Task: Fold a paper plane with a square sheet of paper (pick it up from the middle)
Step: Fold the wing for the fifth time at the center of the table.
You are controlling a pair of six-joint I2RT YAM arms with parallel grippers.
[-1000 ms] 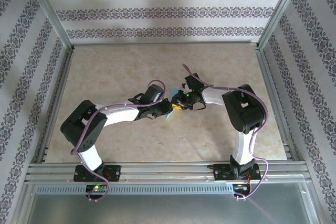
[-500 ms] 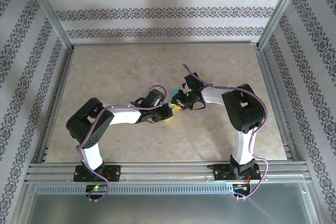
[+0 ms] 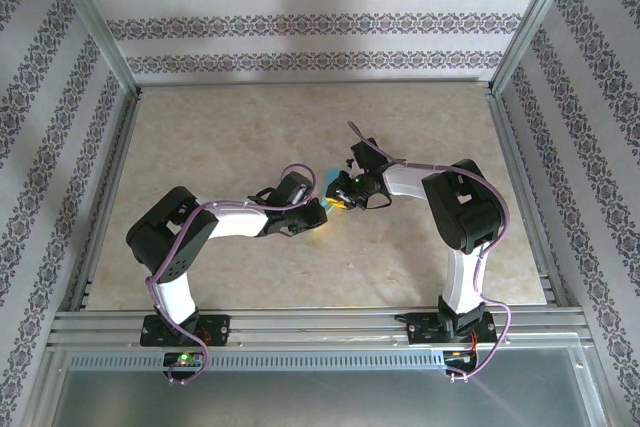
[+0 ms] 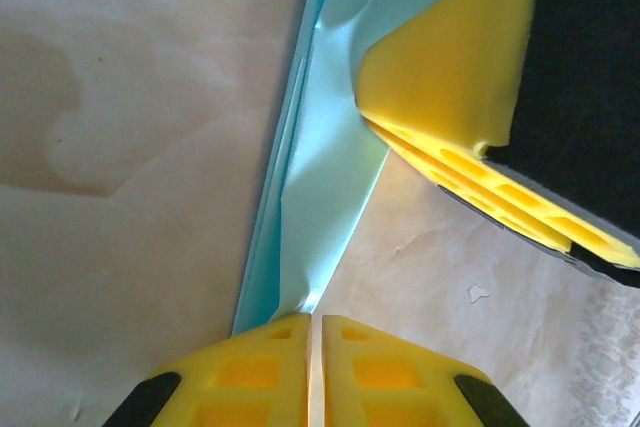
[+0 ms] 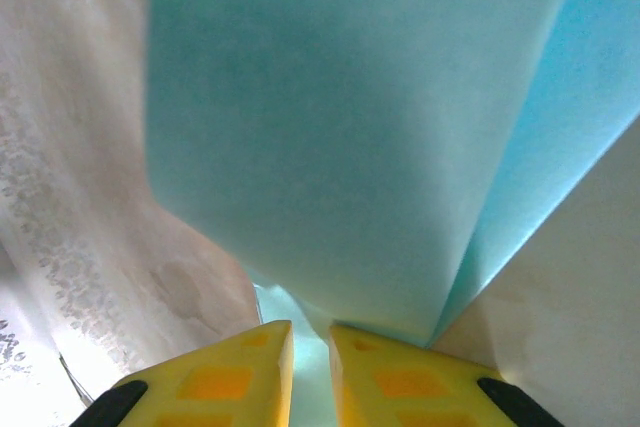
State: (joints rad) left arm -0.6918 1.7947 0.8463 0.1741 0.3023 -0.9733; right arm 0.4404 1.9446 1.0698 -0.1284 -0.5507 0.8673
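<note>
The paper plane is a light-blue folded sheet held above the middle of the table between both grippers. In the left wrist view its long creased strip runs down into my left gripper, whose yellow jaws are shut on its narrow end. One yellow finger of the right gripper presses on the paper's upper part. In the right wrist view the paper plane spreads wide above my right gripper, part open at a fold of it. From above, the left gripper and right gripper nearly touch.
The beige marble-patterned table top lies below. Metal frame rails run along the near edge and both sides, with patterned walls behind. Purple cables loop over both arms.
The left arm has lowered its gripper a little. The paper has stayed in about the same place, its lower tip now hidden by the left gripper. The right arm has held still.
</note>
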